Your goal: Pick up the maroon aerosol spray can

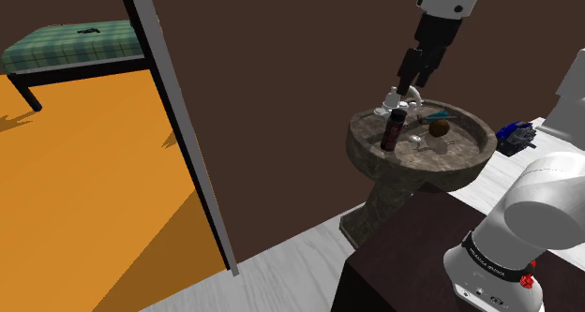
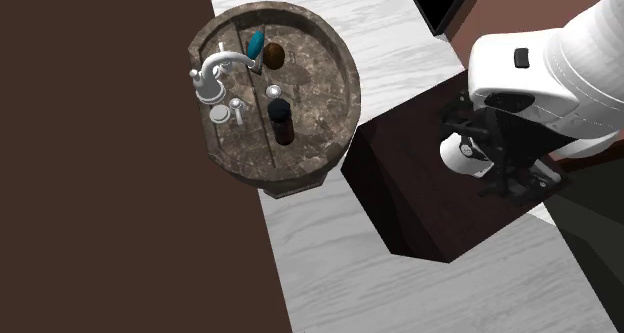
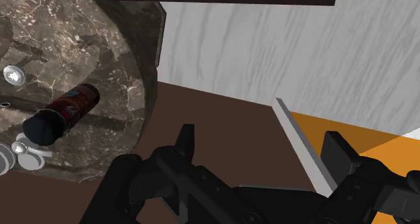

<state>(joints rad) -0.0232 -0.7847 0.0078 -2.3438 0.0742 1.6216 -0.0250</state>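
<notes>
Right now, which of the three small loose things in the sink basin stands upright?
The maroon spray can with the black cap. It stands upright, while the brown oval thing and the teal thing lie low near the faucet.

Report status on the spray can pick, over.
Gripper high, jaws open, empty. Maroon spray can upright in the sink, untouched. Faucet close beside the can.
</notes>
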